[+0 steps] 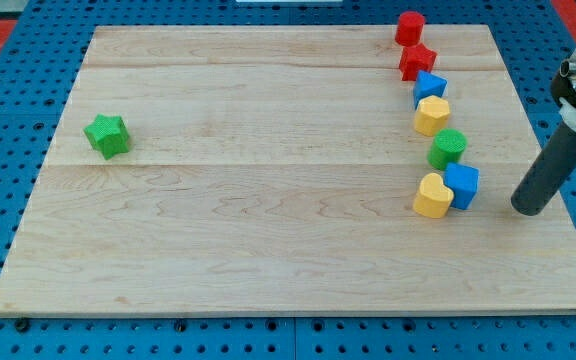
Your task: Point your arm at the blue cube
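Note:
The blue cube (pixel 462 185) lies at the view's right on the wooden board (pixel 268 200), touching a yellow heart block (pixel 432 196) on its left and just below a green cylinder (pixel 448 148). My tip (pixel 529 207) rests on the board to the right of the blue cube, a short gap away. The dark rod slants up to the view's right edge.
A column of blocks runs up the right side: a yellow hexagon-like block (pixel 431 116), a blue block (pixel 429 87), a red star (pixel 417 62) and a red cylinder (pixel 409 28). A green star (pixel 107 134) lies at the left.

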You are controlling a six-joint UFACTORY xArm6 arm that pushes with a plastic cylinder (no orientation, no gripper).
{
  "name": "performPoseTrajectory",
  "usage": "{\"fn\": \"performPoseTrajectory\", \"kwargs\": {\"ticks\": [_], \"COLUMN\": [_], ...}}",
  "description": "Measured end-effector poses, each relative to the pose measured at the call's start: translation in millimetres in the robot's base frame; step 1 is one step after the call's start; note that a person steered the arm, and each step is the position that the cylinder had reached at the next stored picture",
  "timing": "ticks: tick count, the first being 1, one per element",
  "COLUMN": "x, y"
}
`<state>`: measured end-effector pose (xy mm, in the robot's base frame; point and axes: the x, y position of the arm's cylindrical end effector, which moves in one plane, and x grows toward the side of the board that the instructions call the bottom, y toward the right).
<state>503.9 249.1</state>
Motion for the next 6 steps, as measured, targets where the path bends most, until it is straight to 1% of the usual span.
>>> {"fn": "performPoseTrajectory", "kwargs": {"ticks": [4,5,6], "x": [-40.5,-50.6,-78.2], "y": [-24.5,-18.6,-14.5]}}
